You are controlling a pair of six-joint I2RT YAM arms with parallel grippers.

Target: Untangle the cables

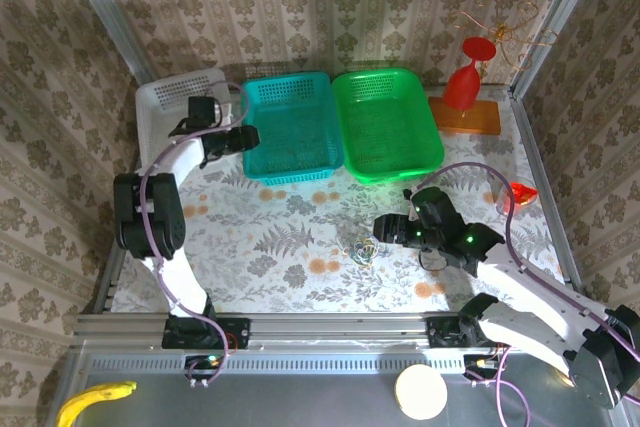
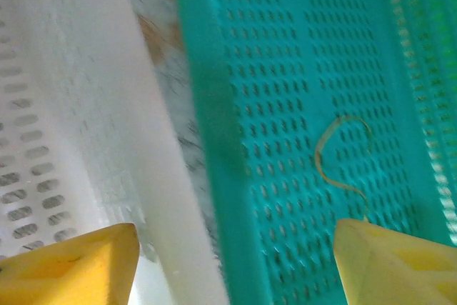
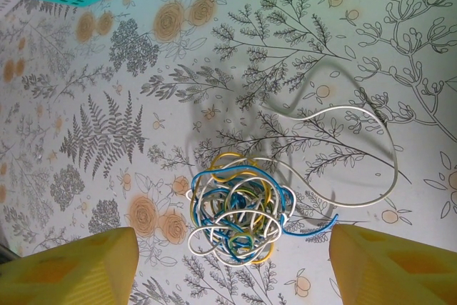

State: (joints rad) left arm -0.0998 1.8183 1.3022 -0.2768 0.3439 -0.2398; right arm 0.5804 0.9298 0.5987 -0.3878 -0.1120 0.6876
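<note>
Though a speck overhead, tangled blue, yellow, cream cables [image 3: 232, 212] lie on open floral bench [image 3: 107, 105] under the released right hand [image 3: 234, 248]; the released left hand [image 2: 235, 262] straddles the rim of a teal plastic basket [image 2: 214, 141], probably a brownish wire [image 2: 317, 156] inside.

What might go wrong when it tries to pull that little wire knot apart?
The tangle is tight and thread-thin, so the open right end effector over it may pinch several strands together and drag or tighten the whole ball. The pale loop trailing to one side could snag. The lone strand in the teal basket might slip from the left end effector.
</note>
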